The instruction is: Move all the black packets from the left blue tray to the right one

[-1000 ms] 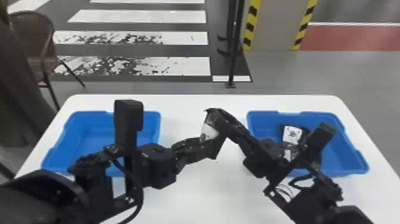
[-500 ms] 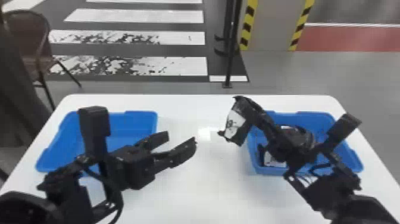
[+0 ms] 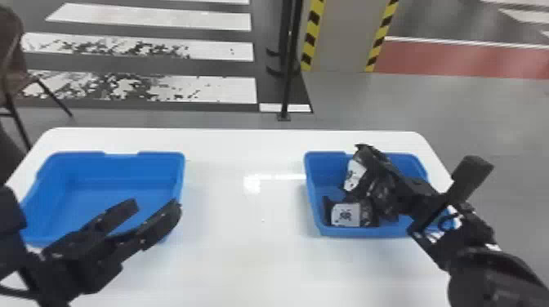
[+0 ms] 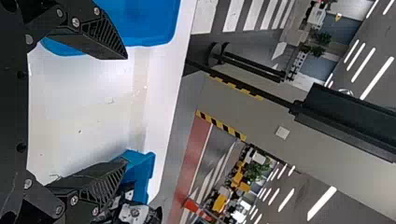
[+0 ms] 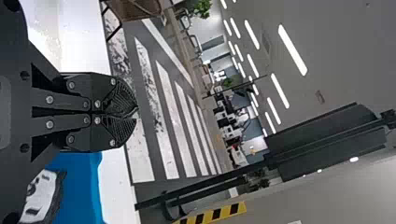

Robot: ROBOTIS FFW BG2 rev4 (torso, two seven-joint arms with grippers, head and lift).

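Right gripper (image 3: 364, 152) is shut and empty over the right tray (image 3: 363, 232); left gripper (image 3: 156, 204) has its fingers spread

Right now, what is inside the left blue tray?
The visible floor of the left blue tray is bare; the left gripper covers part of the rest, which cannot be seen.

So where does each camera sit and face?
Head view: on the head, facing forward and down at the table; both arms show.
Left wrist view: left wrist, facing over the table past the open left gripper.
Right wrist view: right wrist, facing the crosswalk past the shut right gripper.
Head and left wrist views share the right blue tray.
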